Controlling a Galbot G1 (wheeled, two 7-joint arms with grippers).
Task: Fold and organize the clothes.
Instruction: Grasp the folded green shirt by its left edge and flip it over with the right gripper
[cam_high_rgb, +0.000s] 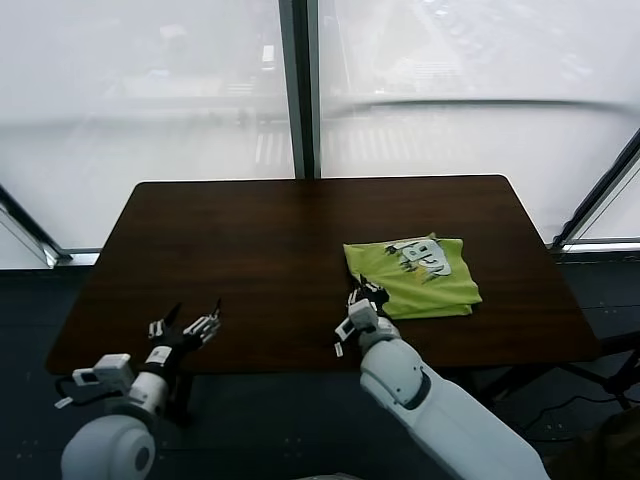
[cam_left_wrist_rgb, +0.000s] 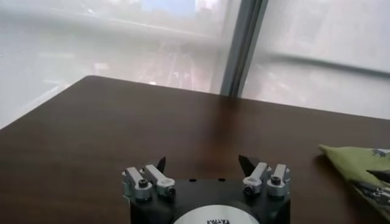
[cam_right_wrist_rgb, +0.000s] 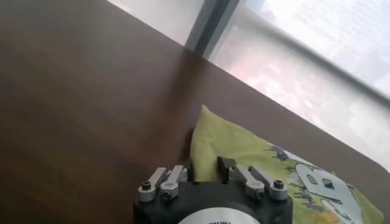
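The clothes are one lime-green T-shirt (cam_high_rgb: 415, 280), folded into a rectangle with its white graphic up, on the right half of the dark table (cam_high_rgb: 250, 250). My right gripper (cam_high_rgb: 366, 293) is at the shirt's near left corner. In the right wrist view the green T-shirt (cam_right_wrist_rgb: 244, 149) runs in between the fingers of the right gripper (cam_right_wrist_rgb: 206, 167), which are drawn in on its edge. My left gripper (cam_high_rgb: 196, 318) hovers open and empty over the table's near left edge, far from the shirt. In the left wrist view the left gripper (cam_left_wrist_rgb: 201, 163) has a corner of the T-shirt (cam_left_wrist_rgb: 359, 164) off to one side.
The wooden table carries nothing but the shirt. Large windows with a dark vertical post (cam_high_rgb: 300, 90) stand behind its far edge. Dark floor and cables (cam_high_rgb: 600, 400) lie beyond the table's right end.
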